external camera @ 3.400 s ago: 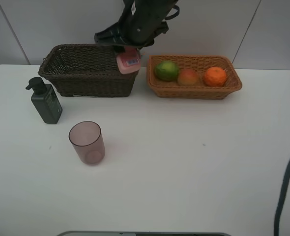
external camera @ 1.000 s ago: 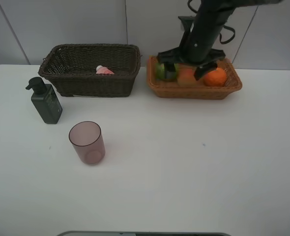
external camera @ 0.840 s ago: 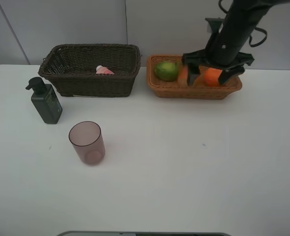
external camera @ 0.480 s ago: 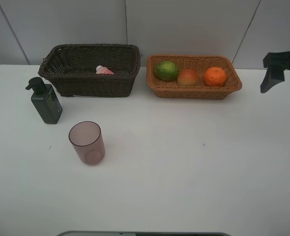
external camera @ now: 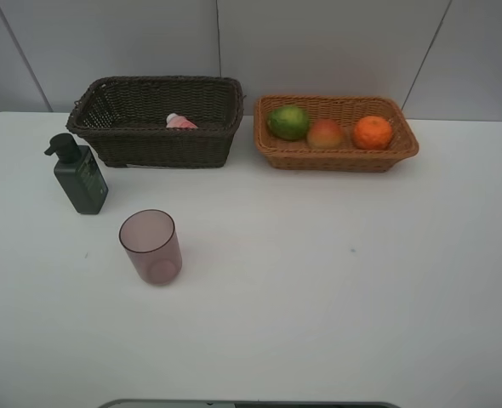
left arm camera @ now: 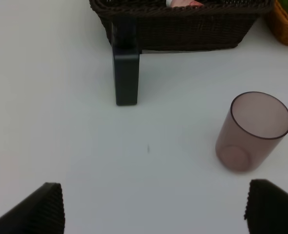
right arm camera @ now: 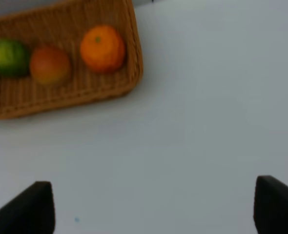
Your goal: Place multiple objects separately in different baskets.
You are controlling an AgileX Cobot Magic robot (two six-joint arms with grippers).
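L gripper [left arm camera: 156,209] jaws wide apart, empty, pink cup [left arm camera: 254,131] + pump bottle [left arm camera: 126,73] ahead of them, pink bottle [left arm camera: 183,3] in dark basket [left arm camera: 193,30] beyond, R gripper [right arm camera: 151,207] jaws wide, empty, tan basket [right arm camera: 75,97] w/ orange [right arm camera: 102,48] ahead

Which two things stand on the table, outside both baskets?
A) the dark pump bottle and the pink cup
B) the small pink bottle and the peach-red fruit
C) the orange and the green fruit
A: the dark pump bottle and the pink cup stand on the table, in front of the dark basket.
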